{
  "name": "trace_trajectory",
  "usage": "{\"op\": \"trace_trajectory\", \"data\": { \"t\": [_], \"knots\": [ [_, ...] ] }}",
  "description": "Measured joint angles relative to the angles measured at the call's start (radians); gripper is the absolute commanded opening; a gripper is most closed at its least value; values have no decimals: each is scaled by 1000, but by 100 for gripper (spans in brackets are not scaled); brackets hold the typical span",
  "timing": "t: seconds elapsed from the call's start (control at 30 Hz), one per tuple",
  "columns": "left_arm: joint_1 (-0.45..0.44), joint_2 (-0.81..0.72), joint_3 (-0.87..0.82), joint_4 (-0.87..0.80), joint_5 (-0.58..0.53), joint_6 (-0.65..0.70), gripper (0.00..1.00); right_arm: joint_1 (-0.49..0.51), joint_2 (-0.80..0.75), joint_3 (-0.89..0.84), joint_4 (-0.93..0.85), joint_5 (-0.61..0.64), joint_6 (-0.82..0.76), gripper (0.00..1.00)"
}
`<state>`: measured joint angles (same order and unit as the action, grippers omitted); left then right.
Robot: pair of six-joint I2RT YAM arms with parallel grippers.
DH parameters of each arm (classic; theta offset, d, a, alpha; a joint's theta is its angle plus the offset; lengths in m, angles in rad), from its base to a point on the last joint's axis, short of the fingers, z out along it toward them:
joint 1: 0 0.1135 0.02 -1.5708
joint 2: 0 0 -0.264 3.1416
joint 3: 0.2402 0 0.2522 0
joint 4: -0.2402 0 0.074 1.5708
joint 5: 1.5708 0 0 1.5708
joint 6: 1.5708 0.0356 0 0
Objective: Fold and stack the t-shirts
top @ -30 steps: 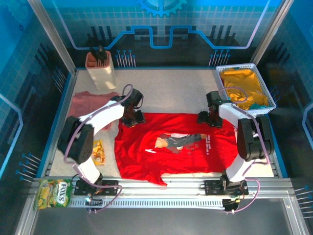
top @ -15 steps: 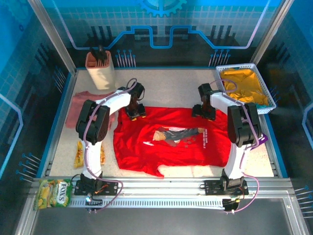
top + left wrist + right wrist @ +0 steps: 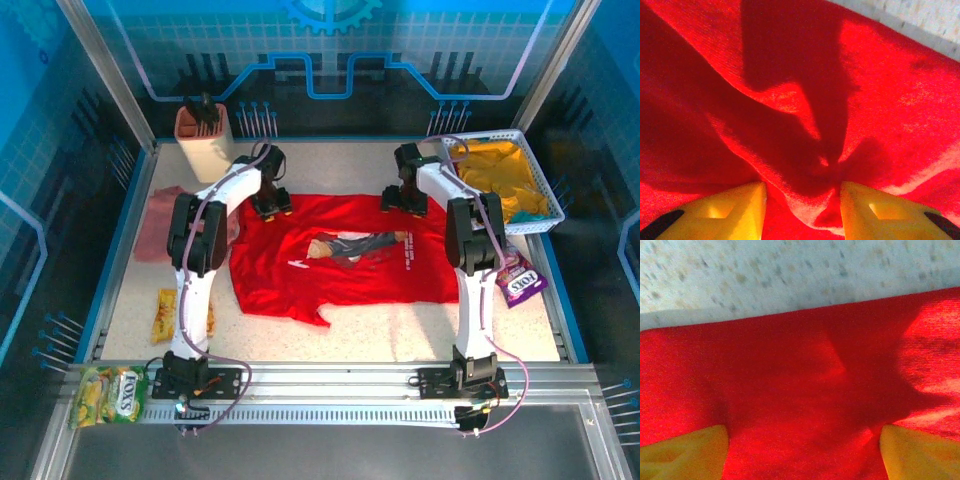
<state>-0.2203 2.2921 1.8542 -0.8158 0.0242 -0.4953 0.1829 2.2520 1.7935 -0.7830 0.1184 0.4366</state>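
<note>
Toward the far side of the worktop [image 3: 400, 330], the red t-shirt [image 3: 300, 285] now lies print-up, well clear of the near edge it almost reached a second ago. Both arms have stretched out nearly straight and carried its far hem along. The left fingers [image 3: 270, 203] and right fingers [image 3: 403, 200] sit on that hem, one near each end, further from the bases than in the earlier views. With the right arm swung away, a purple snack packet [image 3: 520, 285] has come into view near the shirt's right edge. An orange snack packet [image 3: 165, 312] on the left lies apart from the cloth.

Seen from the left wrist, the yellow fingertips [image 3: 735, 207] are half closed with a ridge of red cloth bunched between them, but that side is pressing on the shirt, not pinching it. From the right wrist, the fingertips [image 3: 685, 450] stand wide apart with the cloth nearly flat between them. They look open, resting on the fabric rather than holding it.

The pink t-shirt [image 3: 160, 215] lies at the left edge, partly beneath the left arm, not yet stacked. The shift reads as spreading the red shirt flat. No fold is made yet, and the near-left corner is rumpled.
</note>
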Motion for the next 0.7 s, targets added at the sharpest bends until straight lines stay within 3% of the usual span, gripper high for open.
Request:
{"op": "trace_trajectory", "data": {
  "t": [0.13,0.27,0.37,0.47,0.7],
  "knots": [
    [8,-3,25,-11,0,36,54,1,2,14,3,-14,-13,85],
    [5,-84,-44,0,20,65,63,9,-119,-132,71,-55,-34,95],
    [-10,-251,-182,19,27,77,71,28,-293,-277,109,-92,-49,97],
    [-39,-452,-320,51,37,75,72,73,-487,-397,145,-121,-57,95],
    [-90,-866,-696,124,64,16,71,344,-855,-728,206,-131,-20,86]
  ]
}}
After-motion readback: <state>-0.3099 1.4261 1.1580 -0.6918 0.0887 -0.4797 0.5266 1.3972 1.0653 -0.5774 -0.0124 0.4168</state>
